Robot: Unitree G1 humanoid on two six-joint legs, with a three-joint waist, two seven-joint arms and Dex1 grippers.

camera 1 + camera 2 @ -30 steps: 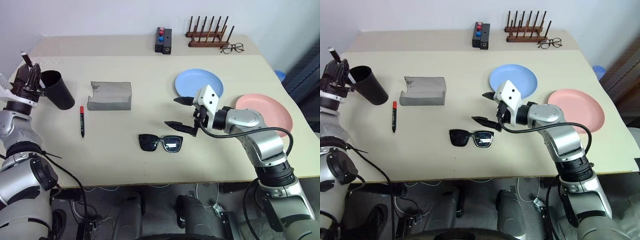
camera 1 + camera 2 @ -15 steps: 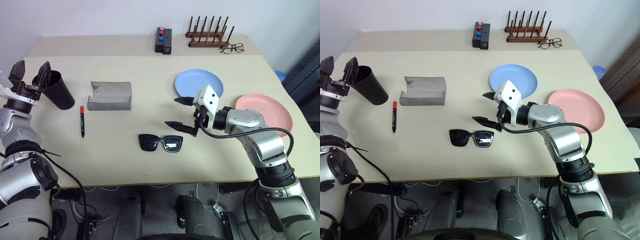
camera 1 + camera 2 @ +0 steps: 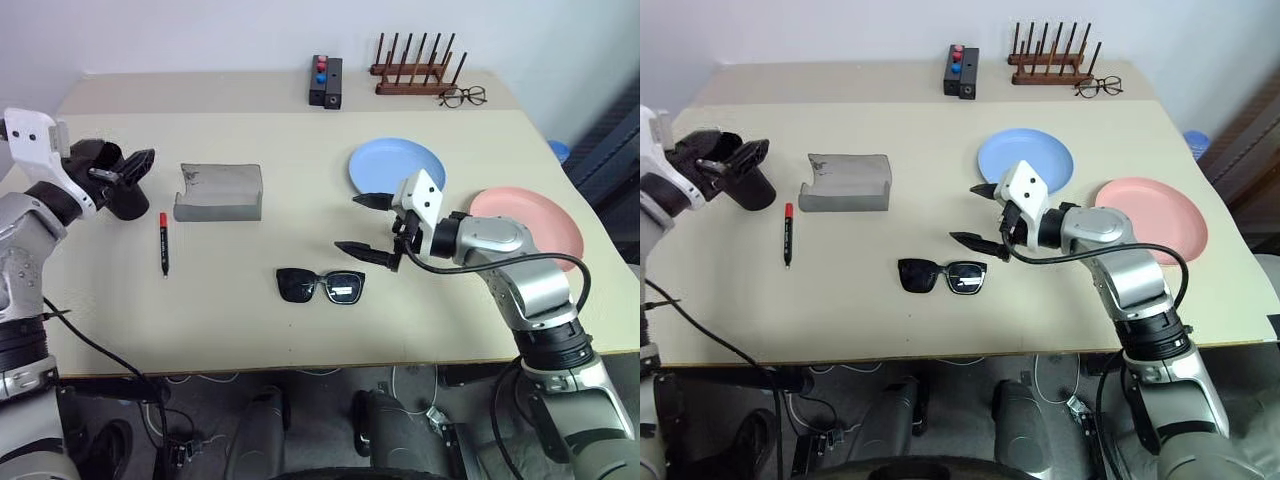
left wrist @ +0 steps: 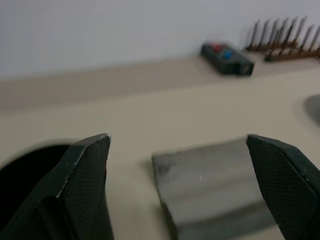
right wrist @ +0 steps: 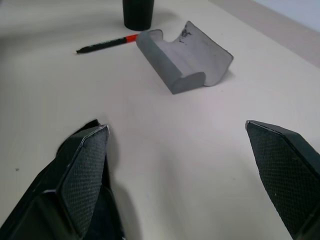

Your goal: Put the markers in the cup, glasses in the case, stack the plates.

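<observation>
The dark cup (image 3: 122, 203) stands at the table's left. My left gripper (image 3: 120, 166) hovers open and level at its rim, pointing toward the grey case (image 3: 220, 192); whether it touches the cup I cannot tell. In the left wrist view the case (image 4: 212, 185) lies between the fingers (image 4: 85, 185), nothing held. One marker (image 3: 163, 243) with a red end lies on the table in front of the case. Black sunglasses (image 3: 322, 285) lie near the front middle. Just right of and above them my right gripper (image 3: 352, 224) stands open and empty. The blue plate (image 3: 397, 167) and pink plate (image 3: 535, 225) sit apart at the right.
A black box with red and blue buttons (image 3: 327, 82), a wooden peg rack (image 3: 415, 70) and wire-framed eyeglasses (image 3: 464, 96) stand along the table's far edge.
My left gripper has opened and swung from pointing up beside the cup to level over its rim, shifting right. The right arm has stayed put.
</observation>
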